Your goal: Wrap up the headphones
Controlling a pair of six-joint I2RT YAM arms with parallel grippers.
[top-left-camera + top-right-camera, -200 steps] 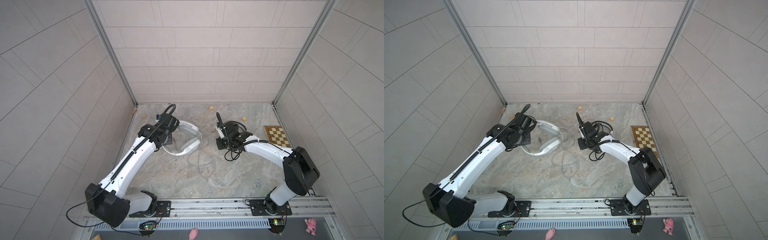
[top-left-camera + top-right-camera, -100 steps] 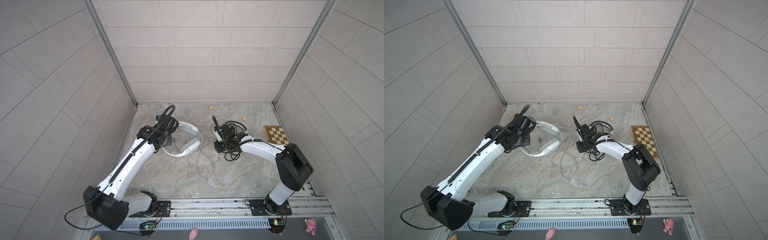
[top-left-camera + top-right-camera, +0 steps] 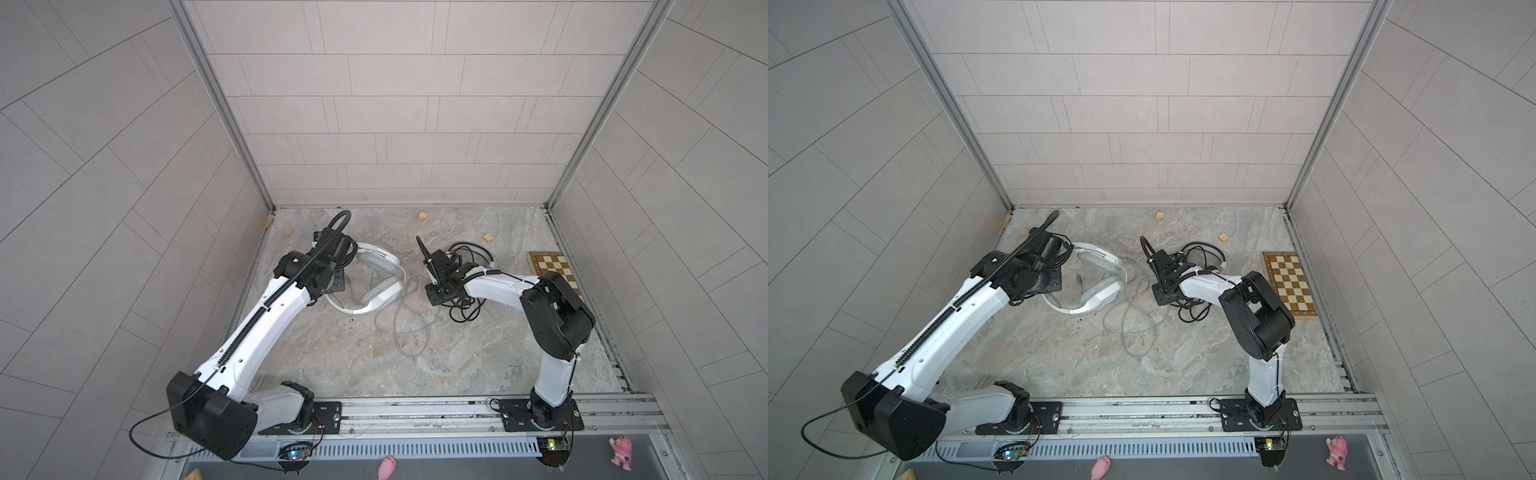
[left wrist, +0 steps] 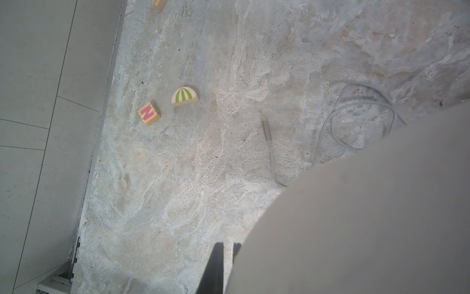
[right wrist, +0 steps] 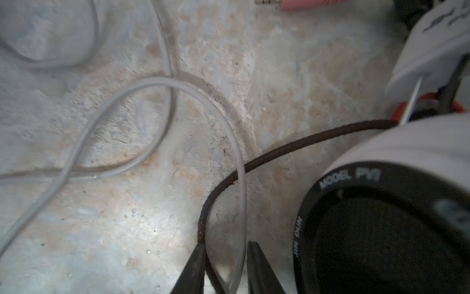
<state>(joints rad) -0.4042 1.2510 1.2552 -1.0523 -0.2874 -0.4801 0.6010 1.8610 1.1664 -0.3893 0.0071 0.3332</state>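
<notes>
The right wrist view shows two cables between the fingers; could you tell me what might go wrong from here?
1. Both the dark braided cable and the grey cable run between the parted jaws of the right gripper; closing may catch both and wrap them together.
2. The grey cable crosses itself in loose loops beside the white headset; pulling could tighten them into a knot.
</notes>
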